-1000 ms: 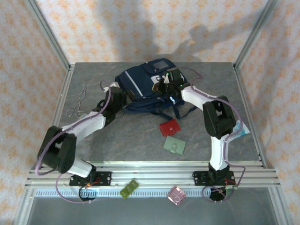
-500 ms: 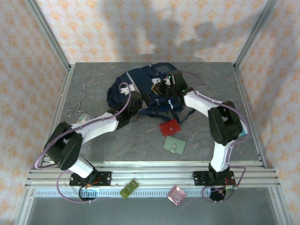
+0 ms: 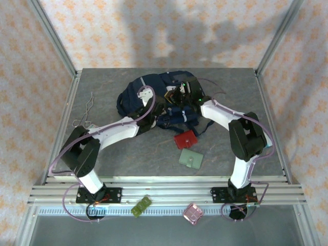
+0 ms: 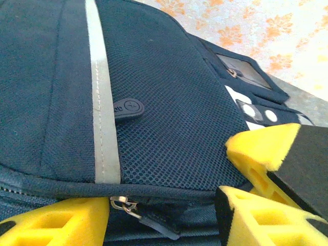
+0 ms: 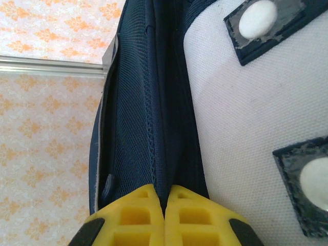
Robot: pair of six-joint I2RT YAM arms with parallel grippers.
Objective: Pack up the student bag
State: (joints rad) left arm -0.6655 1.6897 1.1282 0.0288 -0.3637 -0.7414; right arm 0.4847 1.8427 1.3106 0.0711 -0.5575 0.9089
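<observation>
Lying on the far middle of the grey table [image 3: 246, 97]: one student bag [image 3: 134, 98], navy, slumped and partly bunched.
- Long axis: runs roughly across the table, from the near left to the far right. The end with the patches points far right, towards the right arm. Which end is the top cannot be told.
- Stripe: grey-white stripe [image 4: 101, 102], seen from the left wrist, runs over the mesh panel down to a zip line.
- Left gripper [image 4: 164, 205] [image 3: 154, 113]: at the bag's near-left side. Yellow fingers [image 4: 56, 223] stand moderately apart, either side of a small metal zip pull [image 4: 123, 204], clamping nothing.
- Right gripper [image 5: 165, 202] [image 3: 179, 95]: at the bag's far-right end. Its fingers are pressed together on a thin navy fabric edge of the bag, beside the white patch [image 5: 241, 133].
- Also on the table, near of the bag: red wallet [image 3: 185, 139] and green wallet [image 3: 190, 159], just beside each other.
- Far left of the table: a bent wire piece [image 3: 86, 111], well apart from the bag.
</observation>
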